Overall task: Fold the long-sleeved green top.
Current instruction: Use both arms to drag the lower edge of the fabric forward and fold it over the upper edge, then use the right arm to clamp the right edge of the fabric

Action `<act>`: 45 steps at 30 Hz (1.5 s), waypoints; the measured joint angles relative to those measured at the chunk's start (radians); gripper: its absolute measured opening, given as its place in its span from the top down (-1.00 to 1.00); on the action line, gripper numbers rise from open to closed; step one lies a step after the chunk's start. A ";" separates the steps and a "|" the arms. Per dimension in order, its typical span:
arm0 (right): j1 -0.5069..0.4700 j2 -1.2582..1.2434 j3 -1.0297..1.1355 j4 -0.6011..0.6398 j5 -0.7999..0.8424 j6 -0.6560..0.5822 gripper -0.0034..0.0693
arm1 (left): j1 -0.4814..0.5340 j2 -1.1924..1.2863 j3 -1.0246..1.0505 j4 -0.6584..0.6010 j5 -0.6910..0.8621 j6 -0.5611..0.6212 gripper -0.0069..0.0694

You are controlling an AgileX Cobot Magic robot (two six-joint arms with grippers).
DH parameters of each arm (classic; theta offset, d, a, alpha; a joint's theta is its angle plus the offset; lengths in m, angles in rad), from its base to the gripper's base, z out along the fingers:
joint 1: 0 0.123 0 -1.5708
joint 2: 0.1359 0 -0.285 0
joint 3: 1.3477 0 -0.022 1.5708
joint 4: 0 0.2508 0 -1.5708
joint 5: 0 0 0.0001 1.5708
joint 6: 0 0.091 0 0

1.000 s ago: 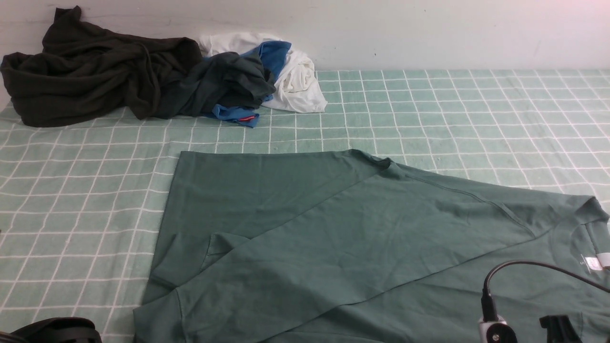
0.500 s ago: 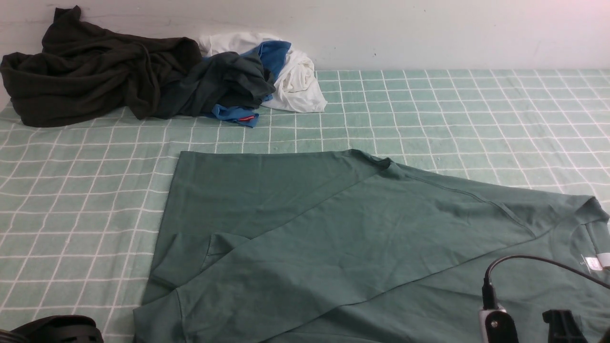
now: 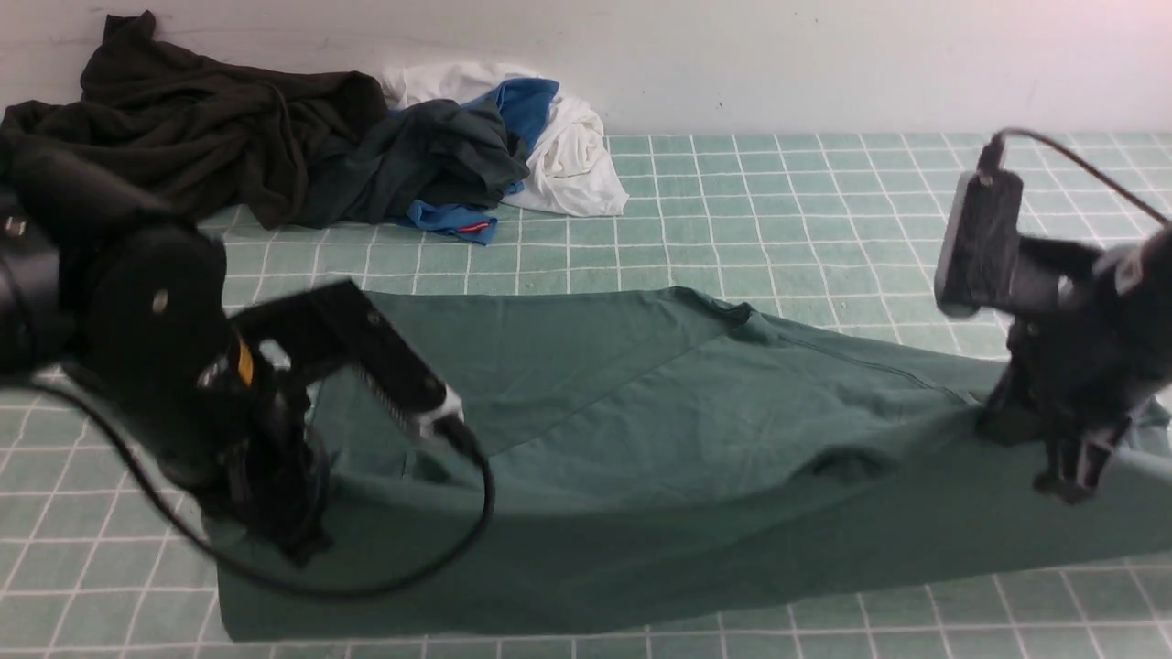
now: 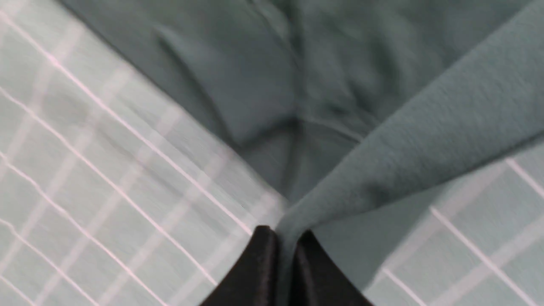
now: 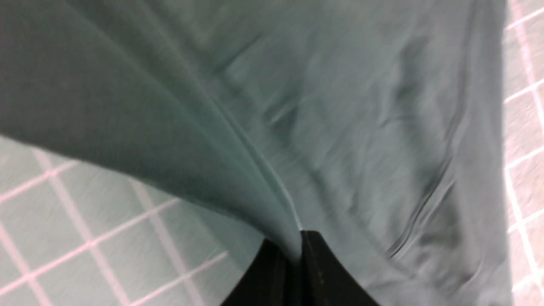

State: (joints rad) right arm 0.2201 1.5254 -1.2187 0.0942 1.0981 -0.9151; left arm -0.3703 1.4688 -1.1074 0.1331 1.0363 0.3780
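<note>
- The blackish-olive garment [image 3: 174, 137] lies crumpled at the far side of the desk [image 3: 824, 210], at about 11 o'clock in the front view, close to the wall.
- The left hand [image 3: 295, 540] is at the 8 o'clock corner of the green long-sleeved top [image 3: 659, 439]. In the left wrist view its two black fingers [image 4: 259, 263] are pressed together on an edge of the top, and the cloth rises from the desk into this grip.
- The dark grey-green garment [image 3: 430, 160] lies between 11 and 12 o'clock. It touches the blackish-olive garment and is tangled with a blue cloth [image 3: 526, 105] and a white cloth [image 3: 572, 160].
- The green long-sleeved top covers the near half of the desk, from 8 o'clock to 3 o'clock. Its near part is stretched between the two hands. Its far part lies flat, with a diagonal fold line across it.
- The right hand [image 3: 1067, 476] is at the 3 o'clock end of the top. In the right wrist view its fingers [image 5: 323, 272] are clamped on a raised fold of the green cloth.
</note>
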 joint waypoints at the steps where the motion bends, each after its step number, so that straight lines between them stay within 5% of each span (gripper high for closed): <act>1: -0.015 0.036 -0.043 0.021 0.010 -0.010 0.88 | 0.017 0.035 -0.043 -0.007 0.000 0.014 0.77; 14: -0.033 0.469 -0.511 -0.012 0.029 0.031 0.88 | 0.159 0.525 -0.653 -0.033 0.036 0.074 0.77; 26: -0.061 0.652 -0.618 -0.033 -0.103 0.164 0.76 | 0.200 0.725 -0.791 -0.041 0.002 0.089 0.76; 32: -0.092 0.676 -0.620 -0.056 -0.161 0.295 0.38 | 0.230 0.767 -0.792 -0.084 -0.050 0.080 0.54; 36: -0.098 0.671 -0.663 -0.058 -0.153 0.402 0.09 | 0.231 0.772 -0.808 -0.095 -0.064 0.040 0.13; 40: -0.079 0.637 -0.700 0.031 -0.094 0.407 0.05 | 0.231 0.769 -0.865 -0.098 -0.026 -0.019 -0.22; 45: -0.022 0.628 -0.709 0.162 -0.048 0.407 0.05 | 0.231 0.745 -0.939 -0.117 0.042 -0.059 -0.31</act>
State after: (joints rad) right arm 0.1979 2.1537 -1.9281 0.2562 1.0501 -0.5083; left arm -0.1394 2.2137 -2.0466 0.0160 1.0778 0.3190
